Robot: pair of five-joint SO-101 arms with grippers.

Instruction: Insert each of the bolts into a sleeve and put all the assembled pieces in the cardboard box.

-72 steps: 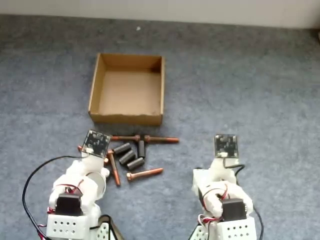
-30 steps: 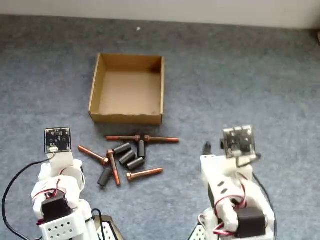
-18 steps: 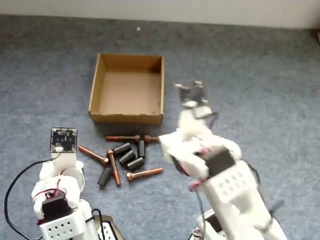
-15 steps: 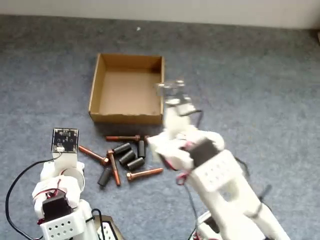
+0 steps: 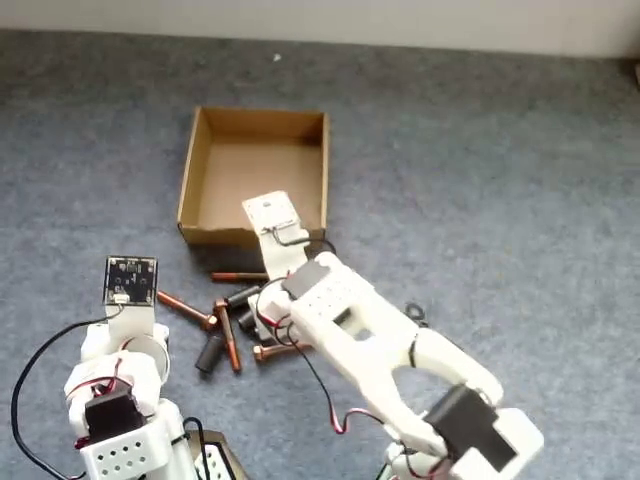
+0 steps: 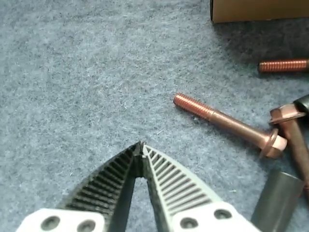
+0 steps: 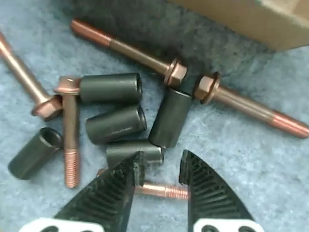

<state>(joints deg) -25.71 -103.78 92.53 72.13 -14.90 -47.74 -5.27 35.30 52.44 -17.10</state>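
Copper bolts and dark sleeves lie in a loose pile (image 5: 232,318) on the carpet just in front of the cardboard box (image 5: 203,160). My right gripper (image 7: 160,169) hangs open low over the pile, above the end of a sleeve (image 7: 134,153) and a bolt's threaded shank (image 7: 161,190). Other sleeves (image 7: 116,124) and two long bolts (image 7: 129,49) lie head to head beyond it. My left gripper (image 6: 141,155) is shut and empty over bare carpet, to the left of a bolt (image 6: 227,124). A sleeve (image 6: 276,207) lies near it.
The right arm (image 5: 345,325) reaches across from the lower right and covers part of the pile. The left arm (image 5: 122,345) stands at the lower left. Open grey carpet (image 5: 500,200) lies to the right and behind the box.
The right arm has swung from the right side across to the pile by the box. The left arm drew back from the pile to the left, then stayed nearly still.
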